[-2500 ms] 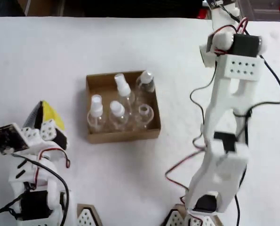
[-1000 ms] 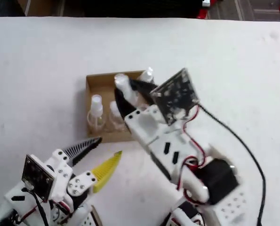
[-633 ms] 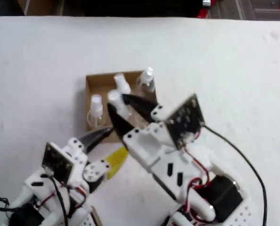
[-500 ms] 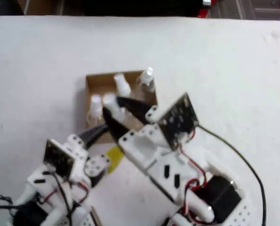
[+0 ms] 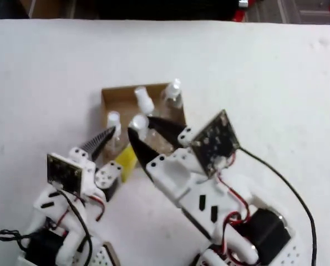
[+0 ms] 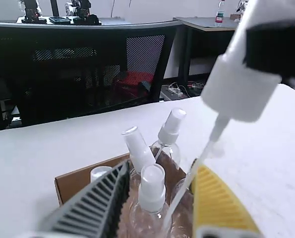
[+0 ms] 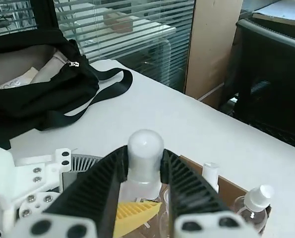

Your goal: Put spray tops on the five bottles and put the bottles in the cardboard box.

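right gripper (image 7: pixel 144 153) is clamping a smooth white plastic spray top (image 6: pixel 239 74) by its rounded cap, thin dip tube dangling over the brown cardboard box (image 5: pixel 115 100). clear plastic bottles (image 5: pixel 173 98) are standing inside it. left gripper (image 6: pixel 162 171), ribbed grey and yellow fingers, is gaping wide, one capped bottle showing between them.
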